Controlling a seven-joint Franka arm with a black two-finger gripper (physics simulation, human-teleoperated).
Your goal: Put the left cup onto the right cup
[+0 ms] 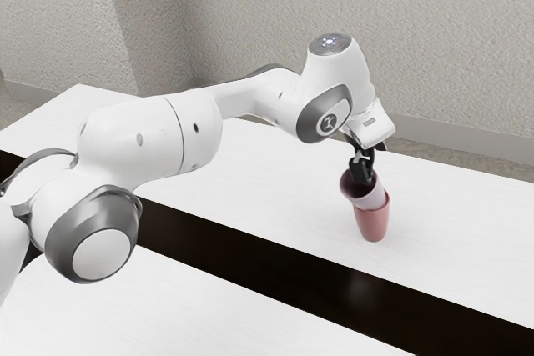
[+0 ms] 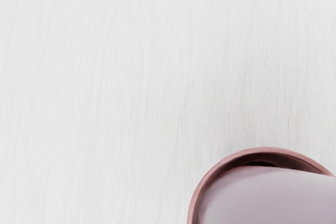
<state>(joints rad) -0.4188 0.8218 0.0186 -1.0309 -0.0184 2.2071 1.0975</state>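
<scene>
The hand grips the pale cup by its rim, tilted into the darker cup on the counter. This looks like the stacking step; next, level it, then release.

White table, black stripe, textured wall.

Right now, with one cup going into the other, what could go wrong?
1. The upper cup leans tilted in the lower cup and is not seated. If released now, it may tip out or settle crooked.
2. The tool grips the upper cup at one side of its rim. Pushing down off-centre could lever the lower cup over, since it stands free on the table.
</scene>
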